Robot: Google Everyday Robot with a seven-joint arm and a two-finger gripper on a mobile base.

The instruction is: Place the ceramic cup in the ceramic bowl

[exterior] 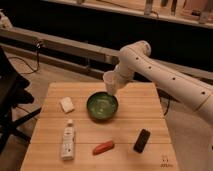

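The dark green ceramic bowl [102,106] sits near the middle of the wooden table [142,117]. The small white ceramic cup [110,82] hangs in the air just above the bowl's far right rim, tilted a little. My gripper [116,84] at the end of the white arm [165,75] is shut on the cup, reaching in from the right.
A white rectangular block [66,104] lies left of the bowl. A white bottle [68,140] lies at the front left, a red-orange object [103,147] at the front middle, a black object [142,140] at the front right. A black chair [10,100] stands left of the table.
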